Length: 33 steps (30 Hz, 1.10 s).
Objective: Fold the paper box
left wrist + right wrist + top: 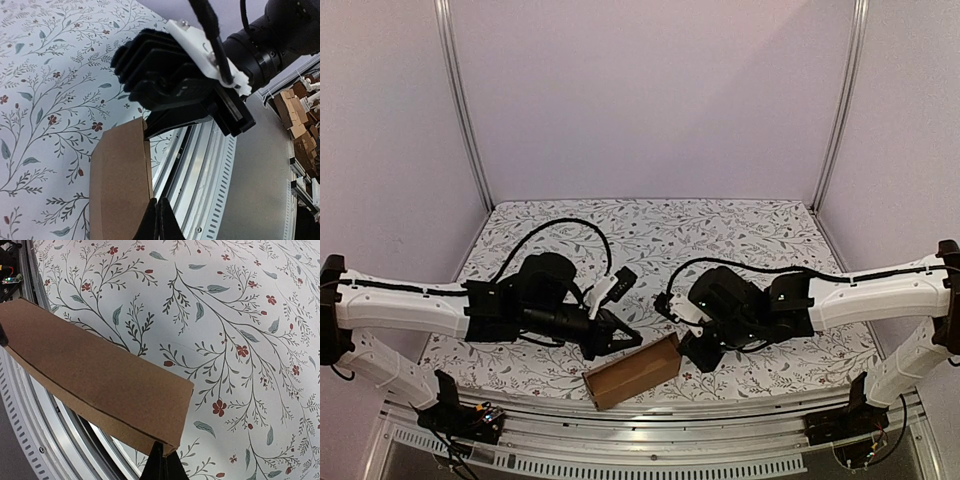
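Top view: shows the paper box (pixel 632 372) closed into a plain brown elongated block, lying slantwise on the flowered table (pixel 750 230), just inside the aluminium rail (pixel 720 405) at the near edge, between the two arms; places the left gripper (pixel 628 343) at one long side of the box and the right gripper (pixel 688 352) at its right end; leaves both pincers too small and dark to read.

Left wrist view: settles the matter for the left side, with the left fingers (pixel 165 227) pressed together without a gap, tips at a long edge of the box; adds the right gripper seen from outside, one dark tip meeting the far end of the box (contact or slight gap not decidable); takes in brown blocks (pixel 295 117) beyond the table, too small to identify.

Right wrist view: gives the right fingers (pixel 156 465), closed at the box's near corner, its thin edge between them; shows the top face and one long wall meeting at a crisp fold.
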### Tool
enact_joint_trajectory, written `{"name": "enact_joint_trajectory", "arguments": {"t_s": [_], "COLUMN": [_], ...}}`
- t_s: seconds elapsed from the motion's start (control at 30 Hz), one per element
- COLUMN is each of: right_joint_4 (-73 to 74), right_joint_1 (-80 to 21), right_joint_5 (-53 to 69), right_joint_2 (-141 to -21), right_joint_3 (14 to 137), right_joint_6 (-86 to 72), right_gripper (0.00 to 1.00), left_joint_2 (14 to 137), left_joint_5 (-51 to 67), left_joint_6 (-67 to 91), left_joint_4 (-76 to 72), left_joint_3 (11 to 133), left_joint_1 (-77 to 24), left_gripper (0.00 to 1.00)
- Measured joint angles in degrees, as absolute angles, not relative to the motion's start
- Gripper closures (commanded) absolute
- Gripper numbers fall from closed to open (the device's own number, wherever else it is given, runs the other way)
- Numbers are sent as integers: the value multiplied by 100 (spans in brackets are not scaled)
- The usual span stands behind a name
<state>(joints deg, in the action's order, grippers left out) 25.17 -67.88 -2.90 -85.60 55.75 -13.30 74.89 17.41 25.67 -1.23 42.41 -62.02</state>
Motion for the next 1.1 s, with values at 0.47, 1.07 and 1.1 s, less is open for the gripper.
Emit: {"name": "enact_joint_trajectory", "arguments": {"t_s": [0.47,1.07,1.1], "right_joint_4": [2436,2438,2436], "right_joint_1": [-6663,-6580,-6569], "right_joint_5": [137,318,322], "right_joint_2": [-9021,-9085,-9085], "right_joint_3": [5983,6042,6040], "right_joint_6": [-497,-486,-493], "right_gripper": [100,65,61], "left_joint_2": [7546,8221,8235], "left_joint_5": [2768,3109,3109], "left_joint_6": [2508,2665,2670], "left_joint_4": [-993,-1848,-1872], "left_joint_3": [3667,3441,3422], "left_joint_1": [-6169,-6169,-6169], "left_gripper": [100,100,100]}}
